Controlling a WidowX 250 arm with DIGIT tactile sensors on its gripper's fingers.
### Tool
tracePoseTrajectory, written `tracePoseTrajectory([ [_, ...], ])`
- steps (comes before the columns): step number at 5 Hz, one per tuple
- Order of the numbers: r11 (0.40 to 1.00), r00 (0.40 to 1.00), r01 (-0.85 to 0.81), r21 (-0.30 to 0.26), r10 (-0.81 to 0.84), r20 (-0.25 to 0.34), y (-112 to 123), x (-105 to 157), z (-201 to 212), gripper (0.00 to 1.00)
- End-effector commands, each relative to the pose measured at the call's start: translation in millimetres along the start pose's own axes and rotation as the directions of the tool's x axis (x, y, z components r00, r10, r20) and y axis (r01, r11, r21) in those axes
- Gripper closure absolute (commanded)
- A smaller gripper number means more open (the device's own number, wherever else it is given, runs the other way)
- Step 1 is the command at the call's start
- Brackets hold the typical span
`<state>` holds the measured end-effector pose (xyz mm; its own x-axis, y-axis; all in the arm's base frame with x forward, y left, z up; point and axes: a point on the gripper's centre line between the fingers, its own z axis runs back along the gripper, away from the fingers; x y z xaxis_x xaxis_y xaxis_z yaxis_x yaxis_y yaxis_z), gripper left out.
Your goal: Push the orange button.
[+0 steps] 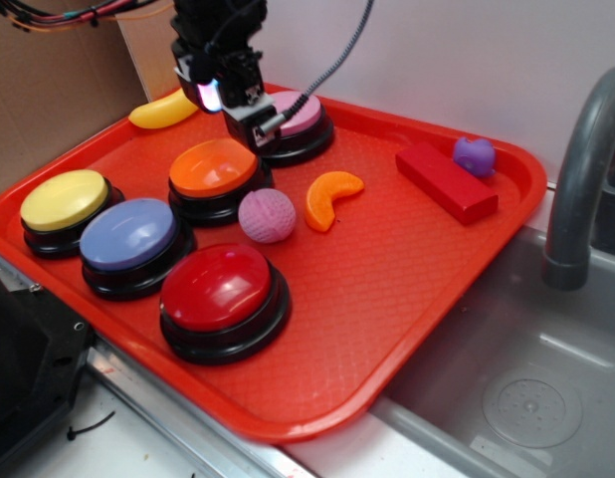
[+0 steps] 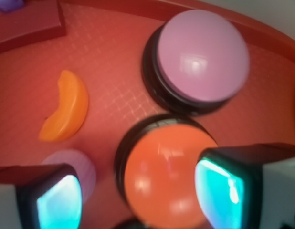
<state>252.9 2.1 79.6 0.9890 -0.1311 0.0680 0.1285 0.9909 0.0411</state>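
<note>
The orange button (image 1: 213, 167) has a glossy orange dome on a black base and stands mid-left on the red tray (image 1: 407, 299). In the wrist view the orange button (image 2: 166, 176) lies below and between my fingers. My gripper (image 1: 244, 112) hovers above the button's far right edge, between it and the pink-topped button (image 1: 296, 115). The gripper (image 2: 138, 195) is open, with nothing held between its teal pads (image 2: 219, 191).
On the tray also stand a yellow button (image 1: 64, 199), a blue button (image 1: 130, 235) and a larger red button (image 1: 216, 287). A pink ball (image 1: 267, 216), an orange crescent slice (image 1: 330, 197), a red block (image 1: 446, 181), a purple toy (image 1: 474, 155) and a banana (image 1: 164, 110) lie around. A sink and faucet (image 1: 581, 169) are at right.
</note>
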Motion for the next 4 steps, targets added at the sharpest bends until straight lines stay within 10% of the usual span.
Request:
tracePoseTrajectory([
  [1,1.000,1.000,0.000,0.017,0.000,-0.007,12,0,-24,0.00],
  [4,0.999,1.000,-0.010,0.049,0.010,-0.002,12,-8,-14,0.00],
])
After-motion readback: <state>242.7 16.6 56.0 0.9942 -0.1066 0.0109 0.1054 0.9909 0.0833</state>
